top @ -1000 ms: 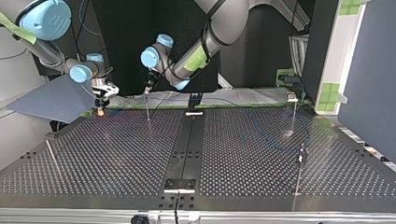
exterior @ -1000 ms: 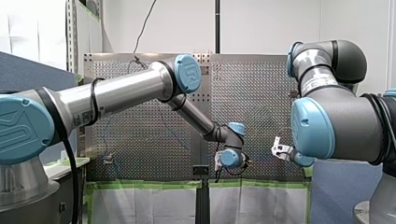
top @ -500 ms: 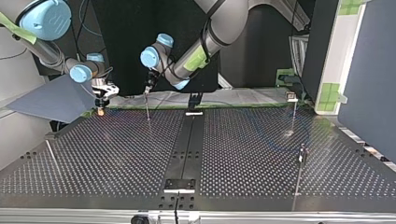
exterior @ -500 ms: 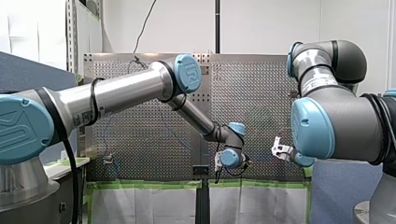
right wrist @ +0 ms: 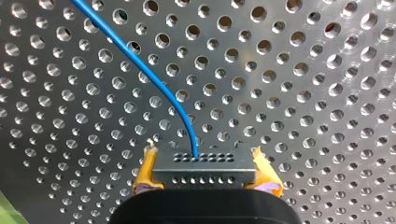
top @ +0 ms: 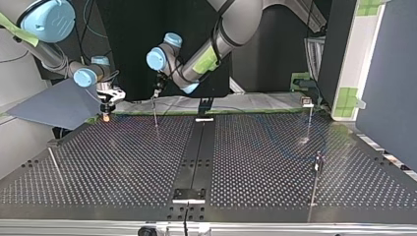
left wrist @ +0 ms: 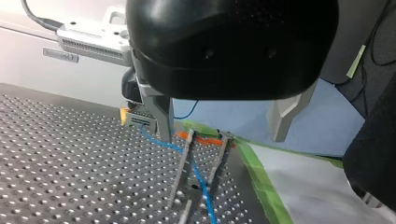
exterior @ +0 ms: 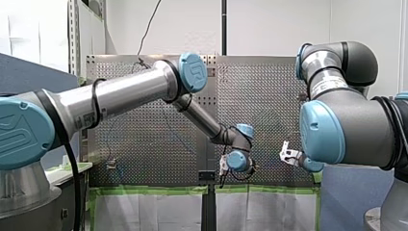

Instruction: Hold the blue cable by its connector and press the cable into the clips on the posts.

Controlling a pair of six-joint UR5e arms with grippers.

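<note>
You've got the left gripper (left wrist: 222, 138) filling the upper part, black body, two metal fingers (left wrist: 161, 116) spread well apart, nothing gripped. Ahead of it and between the fingers, two thin metal bars (left wrist: 184, 168) rise off the perforated table (left wrist: 70, 154), with an orange clip (left wrist: 201, 138) at their far end. The blue cable (left wrist: 201, 181) runs between the bars and curves past one finger to the grey connector (left wrist: 140, 120). The right gripper (left wrist: 133, 91) is partly hidden behind that finger, with a yellow pad (left wrist: 123, 114) beside the connector. Green tape (left wrist: 264, 182) lines the table edge.
</note>
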